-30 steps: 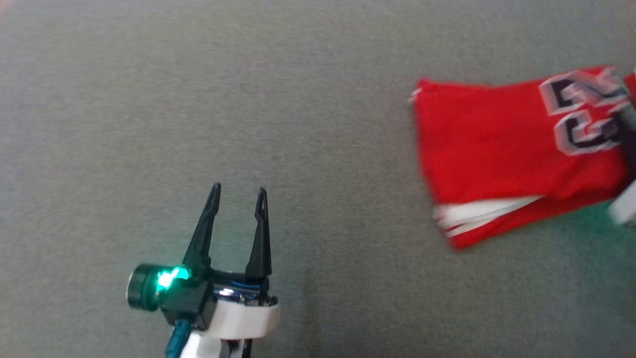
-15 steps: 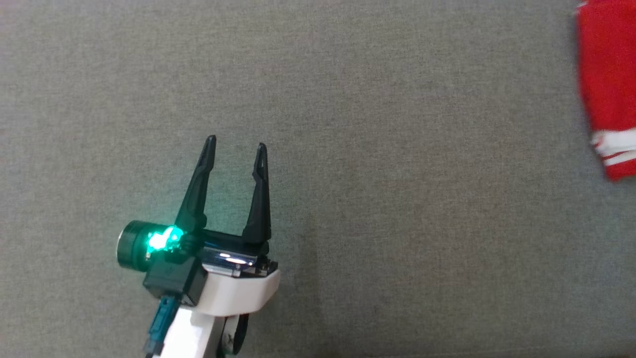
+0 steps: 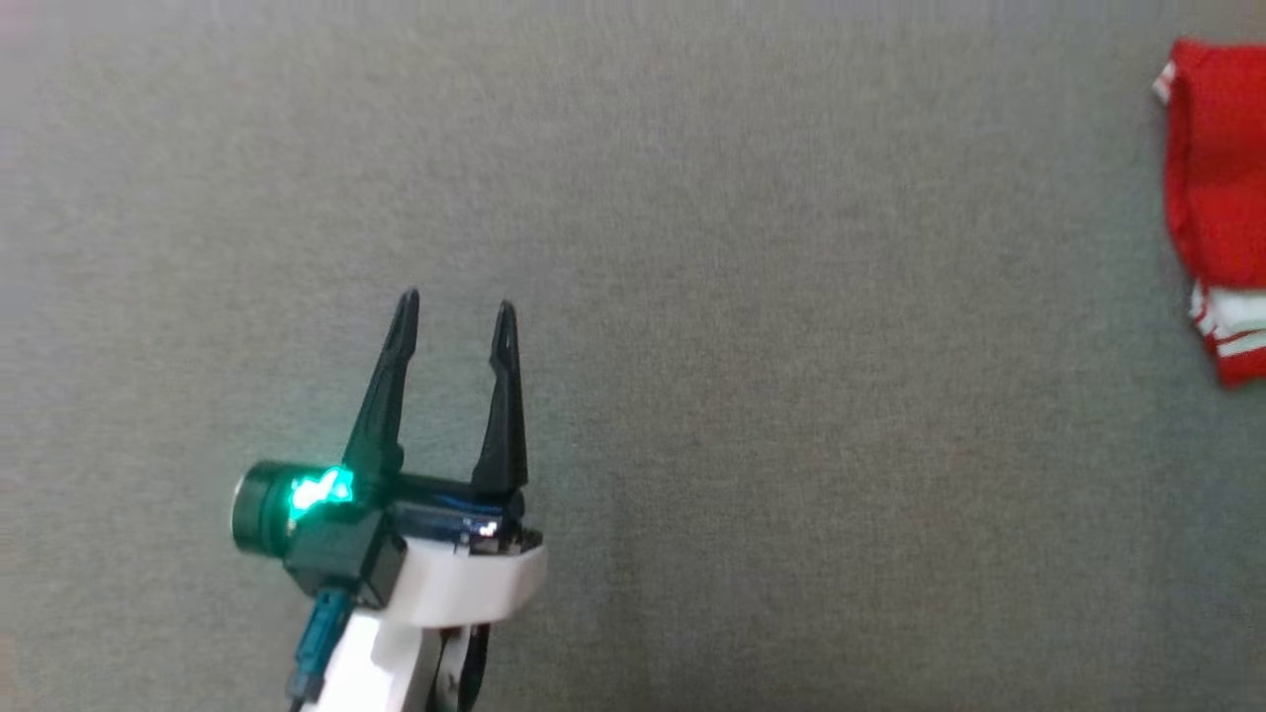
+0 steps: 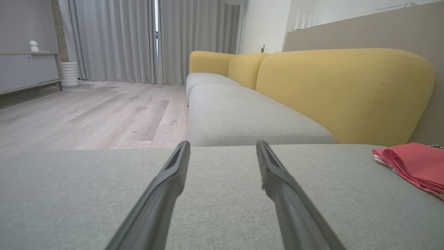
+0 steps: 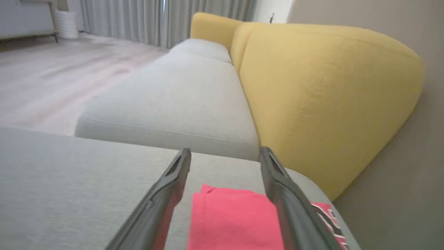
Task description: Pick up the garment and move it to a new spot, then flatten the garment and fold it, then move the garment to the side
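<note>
The left jaws stand spread and empty, their two long dark fingers (image 3: pixel 386 396) over the bare grey woven sofa cushion (image 3: pixel 791 396). The right jaws are spread as well and pinch nothing. Seen along their own fingers (image 5: pixel 163 198), the red folded sports jersey (image 5: pixel 232 222) with white striped trim and black-and-white lettering lies flat on the cushion, in the gap between them and just ahead of their base. From the left jaws the jersey (image 4: pixel 412 163) sits well off to their right, near the yellow padded backrest (image 4: pixel 340 93).

We judge the fold done and the garment set to the side, so the step in hand is getting the right jaws away cleanly. We would keep them wide and draw them up and back along their own line. That way neither finger drags the top layer or opens the fold. The left jaws are well clear and need do nothing.

Some things we cannot settle. The head view cuts the jersey (image 3: pixel 1217 198) at its right edge and shows only one end with the striped trim. In the right wrist view the lettering is a sliver beside the right-hand finger, and the near edge of the cloth runs off the bottom. Whether the fingers touch the cloth or stand just above it, we cannot tell. That view is also soft with blur.
</note>
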